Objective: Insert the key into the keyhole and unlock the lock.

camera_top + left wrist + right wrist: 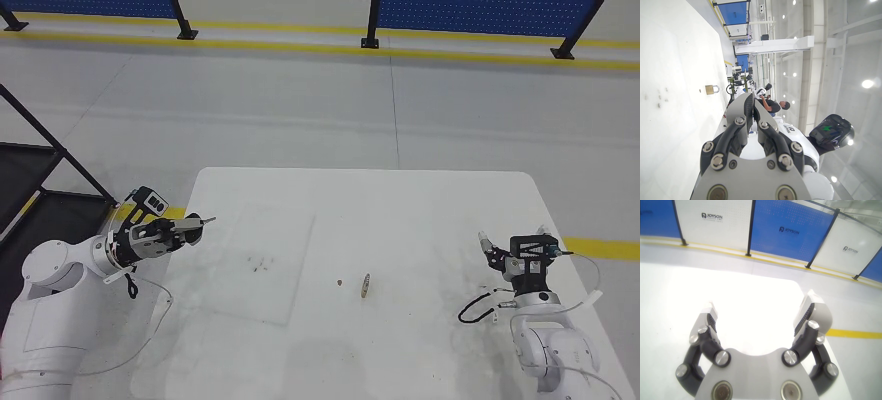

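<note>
A brass padlock (366,285) with a silver shackle lies near the middle of the white table (400,200); in the left wrist view the padlock (711,89) lies well ahead of the fingers. My left gripper (195,228) is at the table's left edge, turned sideways above the surface and far from the padlock. That gripper (753,98) is shut on a thin metal key (753,97), whose tip (207,218) sticks out past the pads. My right gripper (515,243) is over the table's right side, and it (761,306) is open with nothing between its fingers.
A small round speck (340,282) lies just left of the padlock. A clear flat sheet (255,262) with a few dark marks covers the left-middle of the table. A black frame (40,170) stands off the table's left side.
</note>
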